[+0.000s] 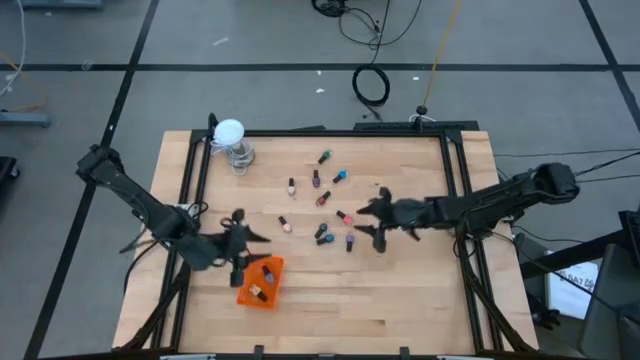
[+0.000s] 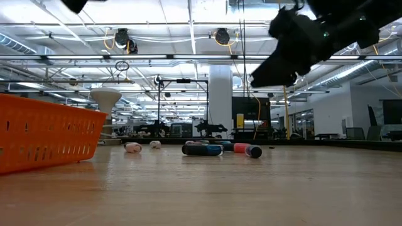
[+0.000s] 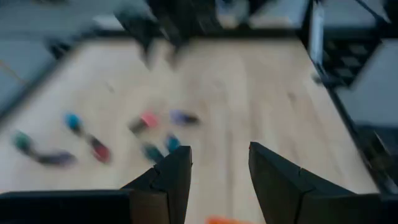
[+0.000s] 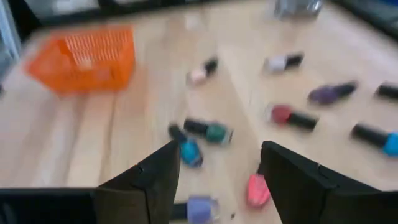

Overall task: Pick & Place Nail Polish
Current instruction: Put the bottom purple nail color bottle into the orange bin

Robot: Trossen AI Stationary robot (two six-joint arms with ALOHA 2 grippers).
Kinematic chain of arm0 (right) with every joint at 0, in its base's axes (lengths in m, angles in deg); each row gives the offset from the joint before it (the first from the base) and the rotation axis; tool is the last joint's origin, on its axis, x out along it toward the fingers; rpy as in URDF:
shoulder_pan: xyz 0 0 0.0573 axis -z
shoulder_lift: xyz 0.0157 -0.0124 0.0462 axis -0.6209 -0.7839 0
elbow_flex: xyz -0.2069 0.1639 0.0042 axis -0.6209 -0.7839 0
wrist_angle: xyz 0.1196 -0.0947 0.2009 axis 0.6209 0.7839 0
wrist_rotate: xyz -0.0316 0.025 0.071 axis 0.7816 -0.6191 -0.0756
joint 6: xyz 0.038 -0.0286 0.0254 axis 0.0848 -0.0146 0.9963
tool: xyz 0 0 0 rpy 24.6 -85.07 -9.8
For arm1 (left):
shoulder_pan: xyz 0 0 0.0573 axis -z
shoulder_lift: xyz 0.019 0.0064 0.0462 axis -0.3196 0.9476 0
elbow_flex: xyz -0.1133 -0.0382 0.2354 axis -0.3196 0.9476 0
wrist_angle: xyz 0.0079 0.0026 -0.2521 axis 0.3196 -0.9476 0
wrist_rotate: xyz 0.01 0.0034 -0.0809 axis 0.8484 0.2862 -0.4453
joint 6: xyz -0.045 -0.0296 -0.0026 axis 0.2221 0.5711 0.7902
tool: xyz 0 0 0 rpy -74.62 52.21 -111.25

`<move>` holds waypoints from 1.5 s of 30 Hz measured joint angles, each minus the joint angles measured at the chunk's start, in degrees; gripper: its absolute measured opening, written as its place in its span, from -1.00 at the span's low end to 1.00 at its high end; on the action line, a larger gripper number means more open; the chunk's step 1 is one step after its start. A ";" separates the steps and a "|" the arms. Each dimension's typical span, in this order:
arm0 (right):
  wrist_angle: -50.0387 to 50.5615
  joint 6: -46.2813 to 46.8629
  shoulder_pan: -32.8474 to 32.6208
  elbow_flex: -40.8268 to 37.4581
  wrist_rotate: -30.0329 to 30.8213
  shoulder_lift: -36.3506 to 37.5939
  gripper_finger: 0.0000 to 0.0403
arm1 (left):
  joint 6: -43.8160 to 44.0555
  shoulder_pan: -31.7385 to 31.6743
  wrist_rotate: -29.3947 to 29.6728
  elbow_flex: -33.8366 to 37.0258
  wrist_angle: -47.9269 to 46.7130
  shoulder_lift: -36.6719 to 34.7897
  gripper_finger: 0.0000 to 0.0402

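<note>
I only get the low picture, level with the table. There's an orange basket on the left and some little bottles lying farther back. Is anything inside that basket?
Observer: Yes. From above, the basket holds at least one small bottle.
Operator: Whose dark arm hangs at my upper right?
Observer: The right arm's. Its pincer is above the table beside the scattered bottles, fingers apart and empty.
Operator: And the other arm?
Observer: The left pincer hangs by the basket's edge, open too, holding nothing.
Operator: What's the pale mushroom shape behind the basket?
Observer: A white ball on a clear stand, in the table's far left corner.
</note>
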 joint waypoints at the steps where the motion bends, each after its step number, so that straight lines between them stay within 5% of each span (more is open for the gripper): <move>1: 1.31 0.06 -0.59 0.89 0.05 -2.05 0.04 | -0.95 -0.32 2.10 -0.01 0.31 -0.57 -0.21; 6: 2.32 -0.28 -1.95 5.13 0.03 -13.78 0.04 | -1.48 -3.49 10.31 -0.01 -0.08 -1.58 -0.21; 14: 2.08 -3.96 -5.19 10.38 -6.19 -22.07 0.04 | -0.39 -9.54 6.85 0.01 -0.32 -0.53 -0.21; 29: 16.07 4.10 -7.50 10.41 -8.48 -18.43 0.04 | 0.01 -14.01 4.52 0.06 -0.27 1.18 -0.21; 35: 25.69 6.03 -9.21 10.32 -0.98 -13.07 0.04 | -0.25 -13.97 4.48 0.06 -0.50 1.15 -0.21; 45: 21.32 12.90 -8.84 10.37 4.83 -15.81 0.04 | 0.02 -13.97 4.26 0.06 -0.15 1.15 -0.21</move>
